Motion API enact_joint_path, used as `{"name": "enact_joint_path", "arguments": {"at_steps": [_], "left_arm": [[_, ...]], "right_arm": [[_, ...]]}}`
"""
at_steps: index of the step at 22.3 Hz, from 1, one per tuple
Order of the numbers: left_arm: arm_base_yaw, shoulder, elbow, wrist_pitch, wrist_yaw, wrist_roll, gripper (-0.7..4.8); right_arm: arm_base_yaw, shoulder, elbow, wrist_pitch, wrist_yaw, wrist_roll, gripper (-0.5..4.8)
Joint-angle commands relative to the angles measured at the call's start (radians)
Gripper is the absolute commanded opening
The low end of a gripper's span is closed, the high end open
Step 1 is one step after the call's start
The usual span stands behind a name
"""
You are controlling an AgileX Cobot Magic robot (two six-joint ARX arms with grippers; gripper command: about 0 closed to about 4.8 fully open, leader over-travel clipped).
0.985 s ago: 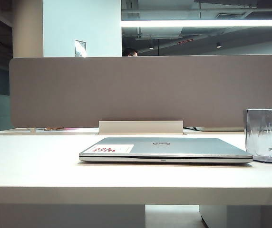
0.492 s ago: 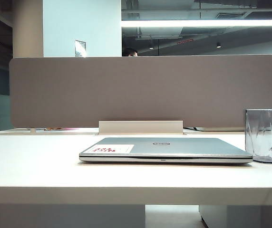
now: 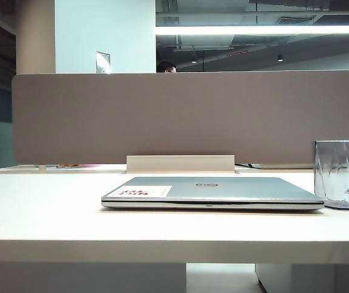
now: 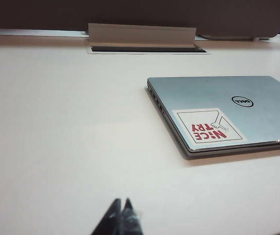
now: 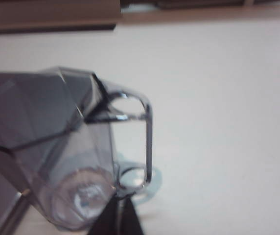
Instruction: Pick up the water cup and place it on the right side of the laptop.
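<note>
1. Two claws are at work here, and neither one holds a thing right now.
2. The cup (image 3: 340, 174) stands upright on the table (image 3: 52, 213), just to the right of the laptop (image 3: 214, 192) and very near its right edge.
3. From the outside view I cannot tell if the cup touches the laptop or only stands close by it.
4. The laptop lies flat and shut, with its white and red sticker (image 4: 208, 126) showing on the lid.
5. The right claw (image 5: 120, 205) is closed, with its two tips pressed together and empty.
6. The tips sit right by the foot of the cup's handle (image 5: 136, 142), but they do not wrap around it.
7. The left claw (image 4: 122, 211) is closed too, and it waits low over a bare part of the table, well apart from the laptop.
8. No arm shows up in the outside view.
9. I think the placing step is done, since the cup already stands where the task wants it.
10. I think the step now is letting go and backing off.
11. The next move calls for care: the right claw should pull away slowly, so the tips do not hook the handle and tip the cup over.
</note>
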Motion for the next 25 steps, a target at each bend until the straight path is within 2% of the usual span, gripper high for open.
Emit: {"name": "enact_joint_path", "arguments": {"at_steps": [1, 3, 11, 13, 17, 25], "left_arm": [[-0.001, 0.001, 0.003, 0.004, 0.007, -0.001, -0.04], [-0.001, 0.001, 0.003, 0.002, 0.007, -0.001, -0.04], [-0.001, 0.001, 0.003, -0.002, 0.007, 0.000, -0.04], [-0.001, 0.001, 0.003, -0.002, 0.007, 0.000, -0.04], [-0.001, 0.001, 0.003, -0.003, 0.007, 0.000, -0.04], [-0.001, 0.001, 0.003, -0.033, 0.006, 0.003, -0.04]], "right_arm": [[0.002, -0.179, -0.060, 0.015, 0.029, 0.023, -0.09], [0.002, -0.318, -0.072, -0.047, 0.030, 0.079, -0.09], [0.003, -0.760, -0.072, -0.480, 0.076, 0.084, -0.09], [0.009, -0.803, -0.072, -0.519, 0.078, 0.084, -0.09], [0.009, -0.908, -0.073, -0.612, 0.070, 0.164, -0.09], [0.009, -1.133, -0.077, -0.826, 0.071, 0.168, -0.09]]}}
